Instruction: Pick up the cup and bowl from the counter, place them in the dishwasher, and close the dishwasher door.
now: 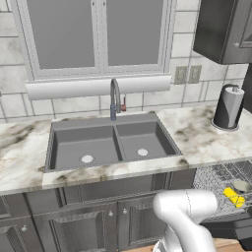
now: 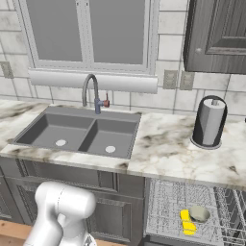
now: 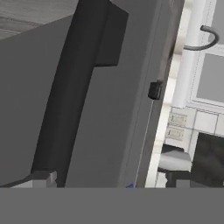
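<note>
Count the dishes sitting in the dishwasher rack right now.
2. The yellow cup lies on the rack toward the front; the grey bowl sits right beside it, to its right. The rack's far right runs out of frame, so more could be hidden.

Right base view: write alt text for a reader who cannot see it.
A yellow cup and a grey-beige bowl lie side by side on the wire rack of the open dishwasher, below a marbled counter with a grey double sink and a faucet.
</note>
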{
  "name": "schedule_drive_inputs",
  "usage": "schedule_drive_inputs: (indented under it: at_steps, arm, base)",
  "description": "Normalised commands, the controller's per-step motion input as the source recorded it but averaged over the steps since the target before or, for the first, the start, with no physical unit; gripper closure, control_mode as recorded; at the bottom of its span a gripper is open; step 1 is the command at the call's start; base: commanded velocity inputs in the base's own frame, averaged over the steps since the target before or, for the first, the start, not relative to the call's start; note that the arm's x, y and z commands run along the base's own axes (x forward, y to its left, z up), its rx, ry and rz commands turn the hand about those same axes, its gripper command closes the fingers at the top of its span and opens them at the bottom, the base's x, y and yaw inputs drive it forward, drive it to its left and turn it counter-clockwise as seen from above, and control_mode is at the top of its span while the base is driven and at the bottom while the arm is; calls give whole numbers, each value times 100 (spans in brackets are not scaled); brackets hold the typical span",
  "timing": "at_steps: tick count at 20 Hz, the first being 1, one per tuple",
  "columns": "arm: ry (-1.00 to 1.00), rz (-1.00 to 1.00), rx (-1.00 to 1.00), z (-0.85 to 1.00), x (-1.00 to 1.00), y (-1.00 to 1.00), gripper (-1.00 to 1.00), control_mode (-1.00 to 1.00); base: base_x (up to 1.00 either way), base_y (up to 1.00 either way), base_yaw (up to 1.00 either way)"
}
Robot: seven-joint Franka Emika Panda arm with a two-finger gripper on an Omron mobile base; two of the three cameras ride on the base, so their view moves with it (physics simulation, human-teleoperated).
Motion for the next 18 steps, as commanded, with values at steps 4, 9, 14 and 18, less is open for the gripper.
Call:
schedule_drive_inputs:
  at_steps: [4, 9, 14, 18]
  arm:
    - [-13, 4, -32, -89, -10, -16, -100, -100]
    - [-15, 4, -34, -89, -9, -17, -100, -100]
    - [-16, 5, -35, -94, -12, -18, -100, -100]
    - [-16, 4, -38, -100, -1, -18, -100, -100]
  base:
    - [0, 0, 0]
    - [0, 0, 0]
    - [0, 0, 0]
    - [0, 0, 0]
